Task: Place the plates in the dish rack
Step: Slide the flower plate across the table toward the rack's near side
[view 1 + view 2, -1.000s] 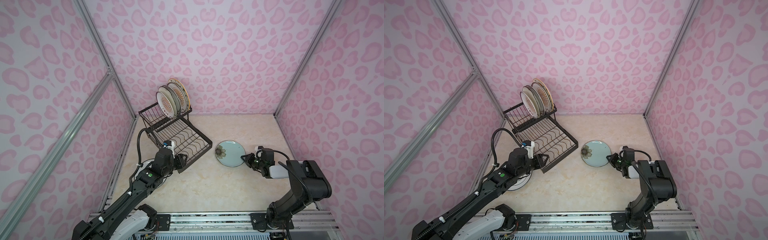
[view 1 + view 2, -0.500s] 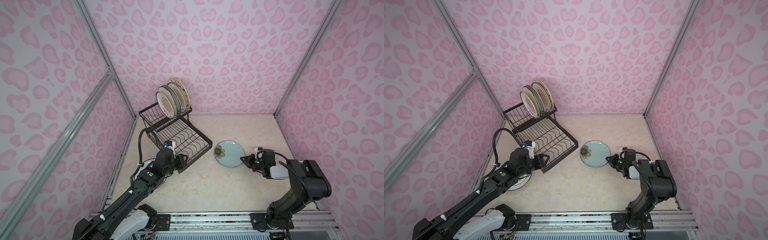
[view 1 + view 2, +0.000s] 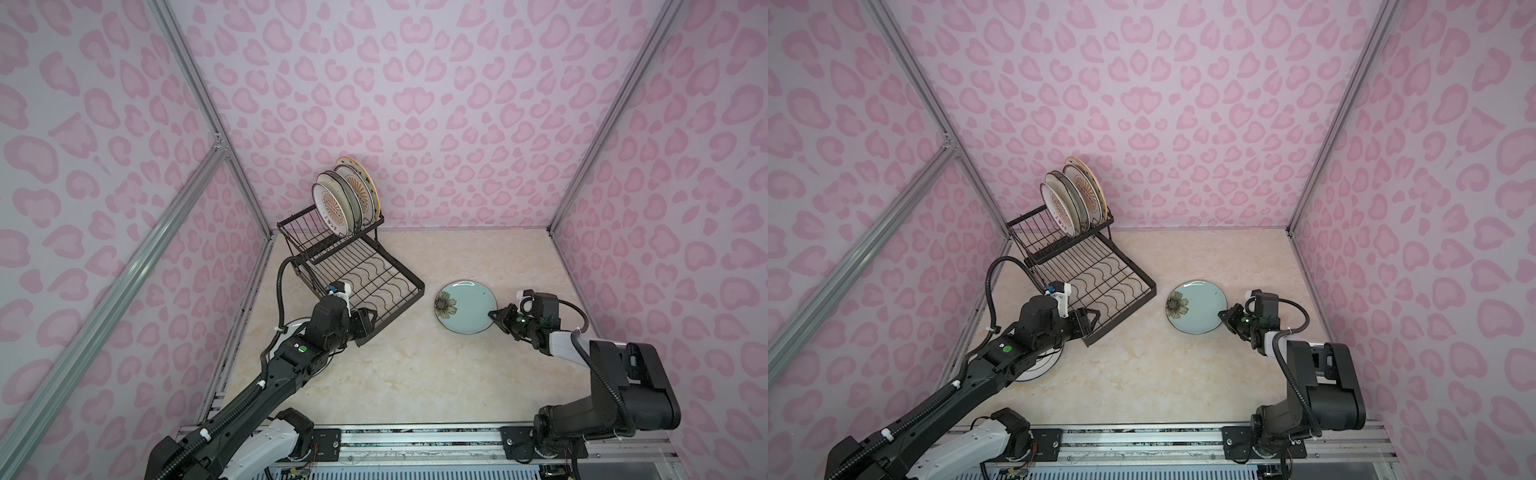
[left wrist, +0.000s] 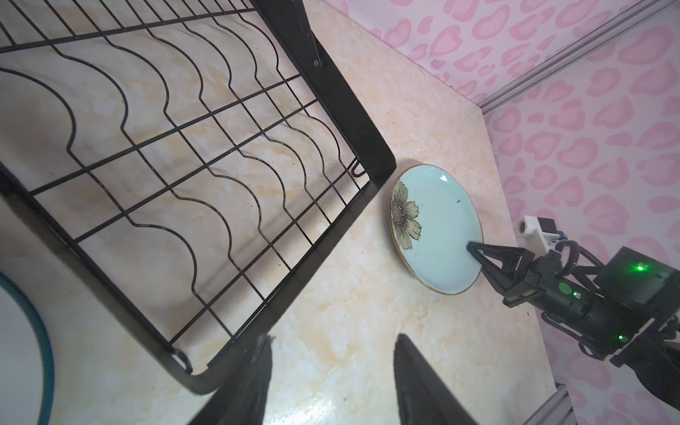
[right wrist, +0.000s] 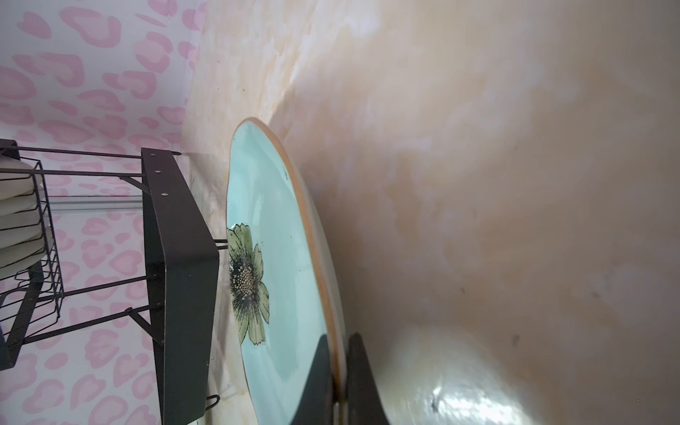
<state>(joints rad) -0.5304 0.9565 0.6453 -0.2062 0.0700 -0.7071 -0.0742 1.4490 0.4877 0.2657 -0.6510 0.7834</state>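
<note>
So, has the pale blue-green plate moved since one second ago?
Yes, slightly: in both top views the pale blue-green plate now has a slightly wider gap to the right of the dish rack's corner.

Pale purple walls with pink heart-like spots (image 3: 415, 104) stand on three sides. At the bottom is a shiny cream stone-look table top (image 3: 415, 374). Straight silver metal bars (image 3: 605, 124) run up the corners. One more slanting silver bar (image 3: 131, 266) crosses the left wall. A flat silver metal rail (image 3: 415, 436) lies along the table top's near edge.
</note>
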